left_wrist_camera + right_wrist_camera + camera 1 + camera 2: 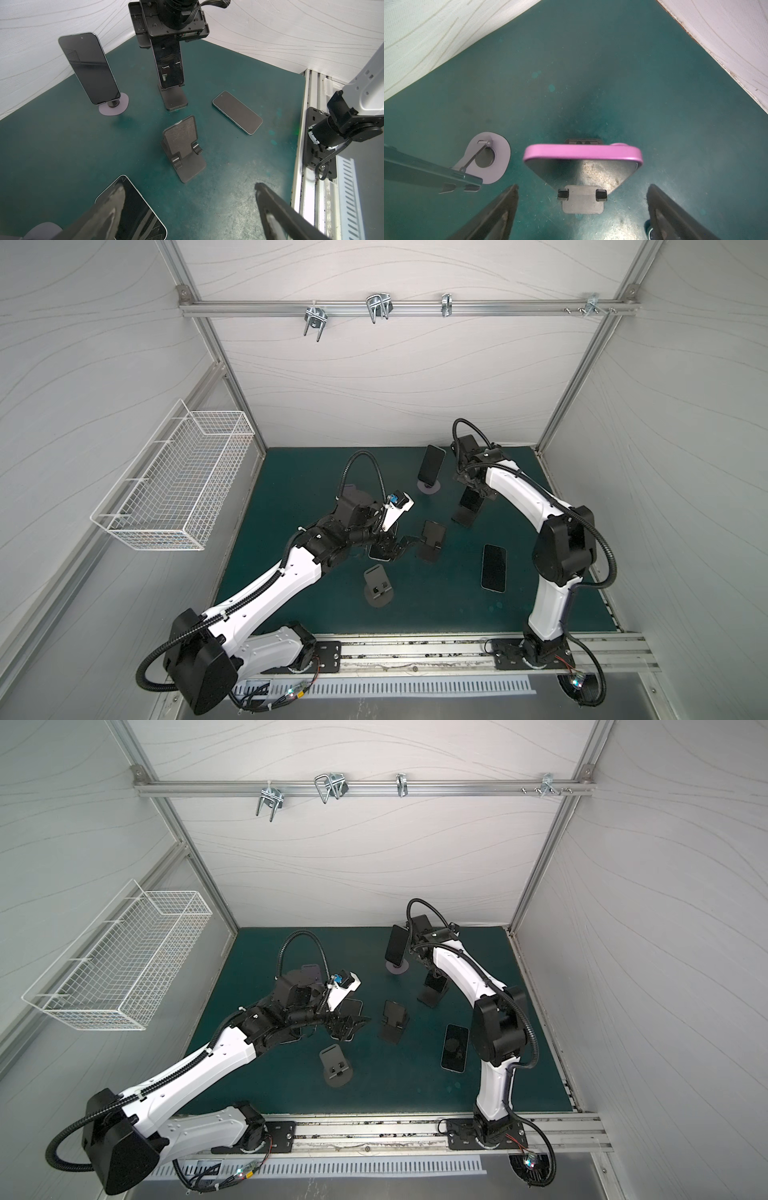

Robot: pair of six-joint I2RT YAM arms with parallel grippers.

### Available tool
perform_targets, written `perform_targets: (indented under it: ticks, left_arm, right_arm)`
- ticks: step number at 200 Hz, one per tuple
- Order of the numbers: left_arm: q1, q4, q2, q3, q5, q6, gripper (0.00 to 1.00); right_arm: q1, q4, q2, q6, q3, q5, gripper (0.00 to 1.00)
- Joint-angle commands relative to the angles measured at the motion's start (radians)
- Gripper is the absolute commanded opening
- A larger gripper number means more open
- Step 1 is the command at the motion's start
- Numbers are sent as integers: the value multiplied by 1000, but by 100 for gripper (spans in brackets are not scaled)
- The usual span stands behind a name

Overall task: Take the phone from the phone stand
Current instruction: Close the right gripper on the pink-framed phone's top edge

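A pink-edged phone (582, 153) leans upright in a dark phone stand (583, 200) at the back right of the green mat. My right gripper (583, 187) hangs open just above it, one finger on each side of the phone's top and neither touching. In both top views the phone (471, 502) (436, 984) sits right under that gripper (473, 485). The left wrist view shows the same phone (170, 66) from the front. My left gripper (190, 186) (401, 547) is open and empty, low over the mat's middle beside a flat phone (141, 212).
A second phone (431, 464) stands on a round-based stand (429, 488) close to the left of the right gripper. Two empty stands (432, 541) (376, 583) and another flat phone (494, 568) lie mid-mat. A wire basket (174, 489) hangs on the left wall.
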Motion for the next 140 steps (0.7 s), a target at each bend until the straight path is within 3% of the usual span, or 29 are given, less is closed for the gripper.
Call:
perform_targets:
  ticks: [1, 140]
  left_arm:
    - [-7, 26, 8, 25, -20, 20, 99]
    - [-18, 3, 6, 25, -31, 40, 99]
  right_arm:
    - [-14, 2, 11, 1, 18, 7, 97]
    - [-36, 43, 22, -37, 6, -16, 90]
